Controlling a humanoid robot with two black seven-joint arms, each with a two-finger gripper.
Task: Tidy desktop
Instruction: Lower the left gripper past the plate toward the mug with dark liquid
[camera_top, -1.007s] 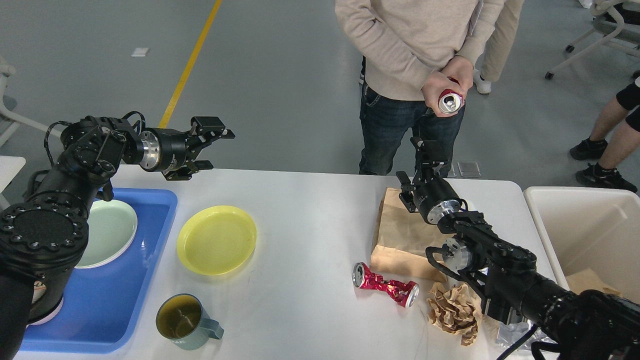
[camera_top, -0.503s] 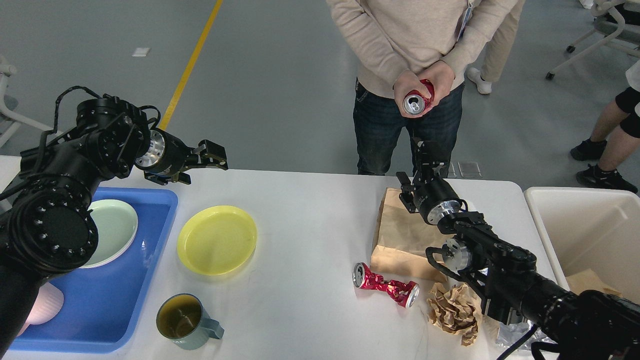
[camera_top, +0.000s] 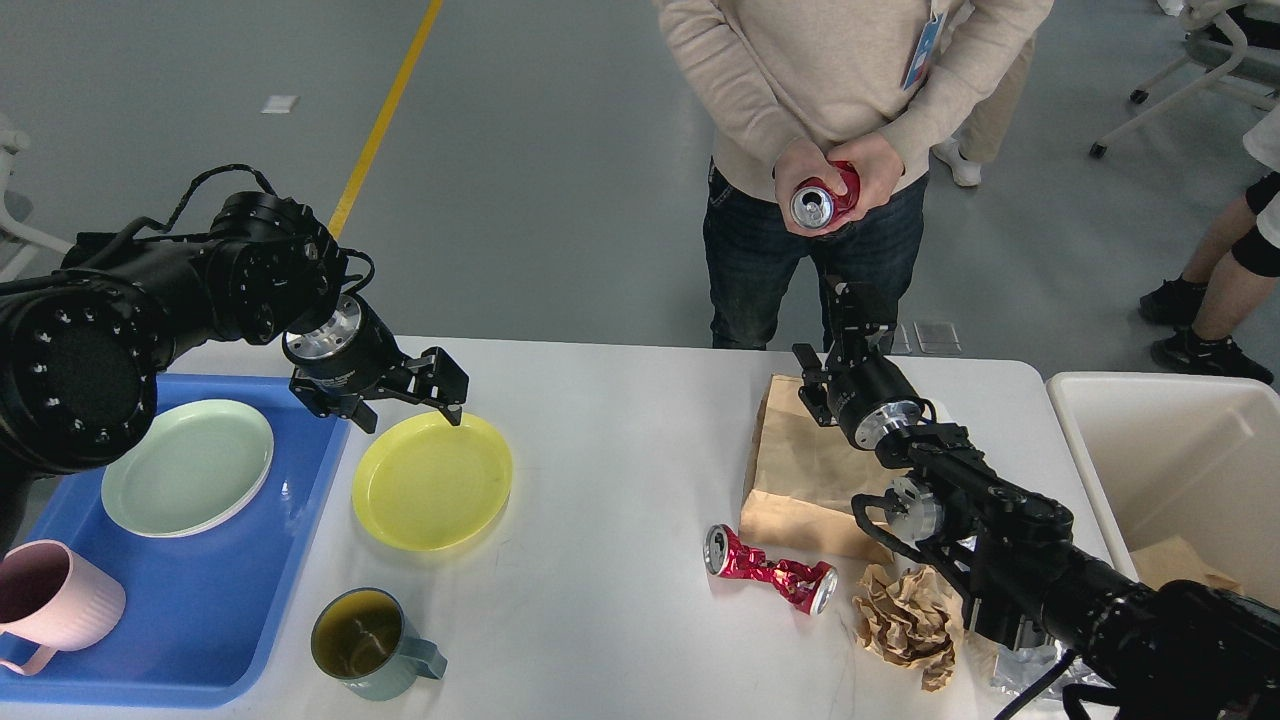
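The white desktop (camera_top: 620, 480) carries a yellow plate (camera_top: 432, 482), a green mug (camera_top: 365, 635) with dark liquid, a crushed red can (camera_top: 770, 575), a crumpled ball of brown paper (camera_top: 908, 620) and a flat brown paper bag (camera_top: 800, 470). My left gripper (camera_top: 410, 405) hangs open just over the yellow plate's far rim, with nothing between its fingers. My right gripper (camera_top: 852, 305) points up past the table's far edge above the paper bag. It shows dark against a person's jeans, so its fingers cannot be told apart.
A blue tray (camera_top: 200, 600) at the left holds a pale green plate (camera_top: 187, 467) and a pink mug (camera_top: 55, 600). A cream bin (camera_top: 1180, 460) stands at the right. A person (camera_top: 820, 80) behind the table holds a red can (camera_top: 820, 200). Crinkled clear plastic lies by my right arm.
My left arm has swung down and to the right, bringing its gripper from above the table's far edge to the yellow plate's rim. The pink mug now shows. The right arm has not moved.
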